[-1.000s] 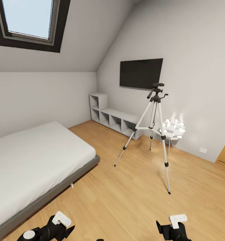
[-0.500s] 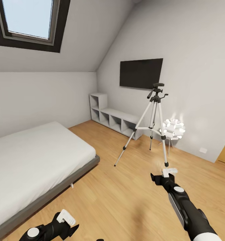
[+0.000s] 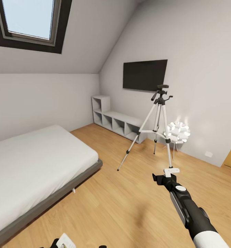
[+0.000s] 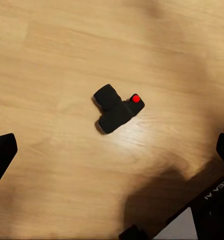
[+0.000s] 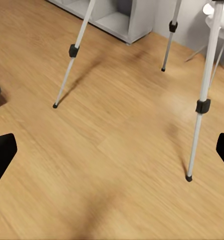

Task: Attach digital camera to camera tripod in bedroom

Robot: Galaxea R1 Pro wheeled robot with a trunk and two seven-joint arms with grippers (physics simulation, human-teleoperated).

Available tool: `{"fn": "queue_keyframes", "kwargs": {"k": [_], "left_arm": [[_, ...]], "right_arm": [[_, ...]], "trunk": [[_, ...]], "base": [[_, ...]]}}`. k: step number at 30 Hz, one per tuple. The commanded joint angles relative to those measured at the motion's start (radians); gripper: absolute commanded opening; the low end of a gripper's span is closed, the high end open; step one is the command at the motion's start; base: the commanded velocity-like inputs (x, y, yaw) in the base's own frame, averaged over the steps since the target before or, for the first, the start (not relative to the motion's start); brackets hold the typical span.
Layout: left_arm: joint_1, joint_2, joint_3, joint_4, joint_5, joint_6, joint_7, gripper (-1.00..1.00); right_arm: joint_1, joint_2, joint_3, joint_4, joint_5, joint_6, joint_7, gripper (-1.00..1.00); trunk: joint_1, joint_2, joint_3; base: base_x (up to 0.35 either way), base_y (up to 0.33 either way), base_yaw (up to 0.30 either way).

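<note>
- My left fingers (image 4: 112,165) are spread wide and empty, their dark tips at the two edges of the left wrist view, hanging above the floor.
- Beneath them on the light wooden plank floor (image 4: 51,60) lies the small black chunky digital camera with the red dot on top (image 4: 117,108), on its own, touching nothing else. It is not yet picked up.
- In the head view my left hand barely shows at the lower edge, so I cannot place the camera in the room from there.
- My right arm reaches forward, and my right fingers (image 3: 165,176) are open with nothing between them; the right wrist view has their tips far apart over bare floor.
- Ahead of them stands the tall silver-legged camera tripod with black joints and a black pan head (image 3: 159,127), upright on its three legs, its nearest foot just beyond my right hand.
- Its head carries nothing, so I judge the task barely begun: grasp, carry and mount are all left.
- To the left is the grey-framed bed with a white mattress (image 3: 32,162).
- Behind the tripod glows the white ball-cluster floor lamp (image 3: 177,132), with the grey cubby shelf (image 3: 117,120) and black wall-mounted TV (image 3: 144,75) farther back.
- The tripod's mounting plate is too small to make out.
</note>
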Motion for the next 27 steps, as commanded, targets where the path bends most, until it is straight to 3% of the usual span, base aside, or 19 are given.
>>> {"fn": "queue_keyframes", "kwargs": {"k": [1,11,22,23,27], "left_arm": [[0.000,0.000,-0.002,0.005,-0.006,0.003,-0.004,1.00],[0.000,-0.002,-0.005,0.042,-0.006,0.001,-0.007,1.00],[0.000,-0.001,-0.003,0.086,-0.006,-0.003,-0.007,1.00],[-0.007,-0.001,-0.003,0.085,-0.006,-0.007,-0.007,1.00],[-0.056,0.003,-0.004,0.087,-0.006,-0.016,-0.008,1.00]], "right_arm": [[-0.001,0.000,0.001,-0.002,0.000,0.006,0.003,1.00],[-0.001,0.005,0.014,-0.002,0.002,0.006,0.002,1.00],[-0.001,0.030,0.069,0.073,0.002,0.002,-0.002,1.00],[-0.001,0.043,0.073,0.091,0.002,0.000,-0.002,1.00],[-0.001,0.052,0.076,0.138,0.002,-0.027,-0.003,1.00]], "trunk": [[0.004,-0.008,-0.004],[0.042,-0.078,-0.036],[0.084,-0.155,-0.070],[0.088,-0.162,-0.073],[0.104,-0.190,-0.086]], "base": [[0.000,0.000,0.000],[0.000,0.000,0.000],[0.000,0.000,0.000],[0.000,0.000,0.000],[0.000,0.000,0.000]]}}
